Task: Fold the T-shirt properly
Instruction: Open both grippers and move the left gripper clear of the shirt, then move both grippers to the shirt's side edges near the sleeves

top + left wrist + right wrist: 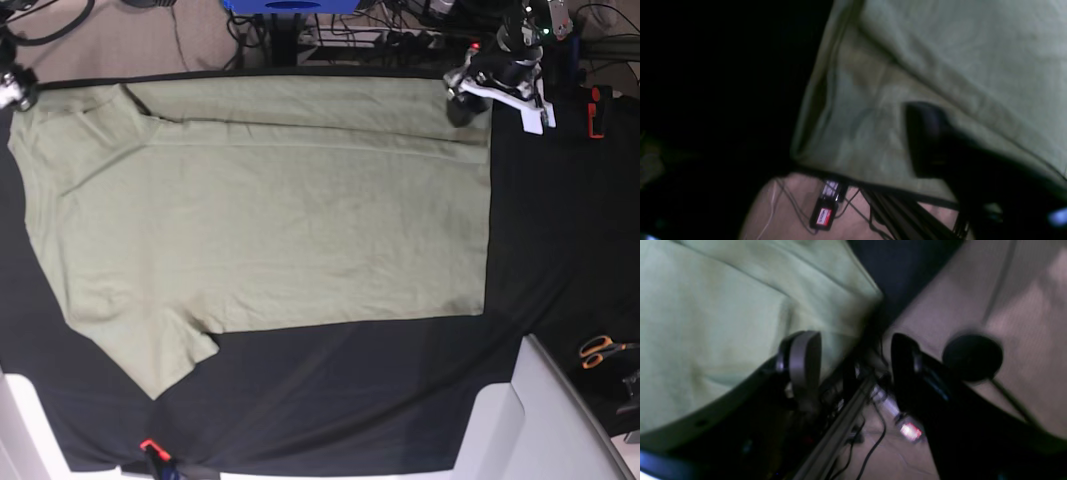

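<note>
Left wrist: T-shirt (940, 60) folded edge over black cloth (713, 83); left gripper (930, 140) one finger visible, jaw state unclear.
Right wrist: right gripper (853, 363) jaws apart, empty, at T-shirt corner.
Base: T-shirt flat on black cloth, scissors (603, 350) right of it.

Both wrist views are blurred, and the base view's left edge crops the right end effector (8, 88).

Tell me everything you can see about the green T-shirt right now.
The T-shirt is plain pale sage green, soft cotton by its look. It lies flat on the black cloth, its far long edge folded over into a band. One short sleeve sticks out at the near left corner. The left claw is down by its far right corner; contact is unclear.
</note>
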